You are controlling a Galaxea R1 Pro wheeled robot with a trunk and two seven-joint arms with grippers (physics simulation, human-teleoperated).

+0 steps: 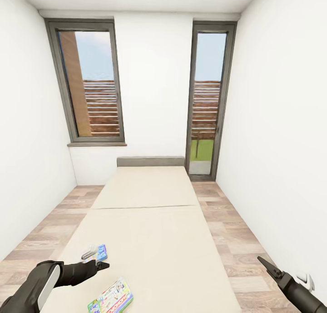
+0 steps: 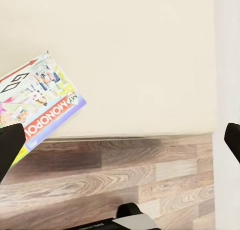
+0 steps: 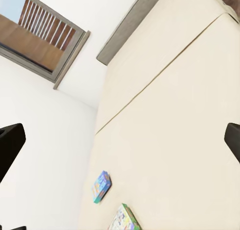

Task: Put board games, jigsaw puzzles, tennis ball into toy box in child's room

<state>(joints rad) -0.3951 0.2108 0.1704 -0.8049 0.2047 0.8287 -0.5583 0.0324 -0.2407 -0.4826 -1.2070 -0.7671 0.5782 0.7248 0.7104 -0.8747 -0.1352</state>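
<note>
From the head camera, two board games are lying on the bed [image 1: 150,240] near its foot, the Monopoly box [image 1: 111,298] nearest the left gripper [image 1: 102,265], whose jaws are looking narrow there, while in the left wrist camera its fingertips [image 2: 10,147] are standing wide apart, that box [image 2: 37,104] lying off toward one finger; in the right wrist camera, both boxes are lying far off.

Bedroom, bed [image 1: 150,222], two windows [image 1: 93,83], wood floor [image 1: 236,240]

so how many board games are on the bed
2. One board game lies at the bed's near edge, the other board game just beyond it, by the left claw.
</note>
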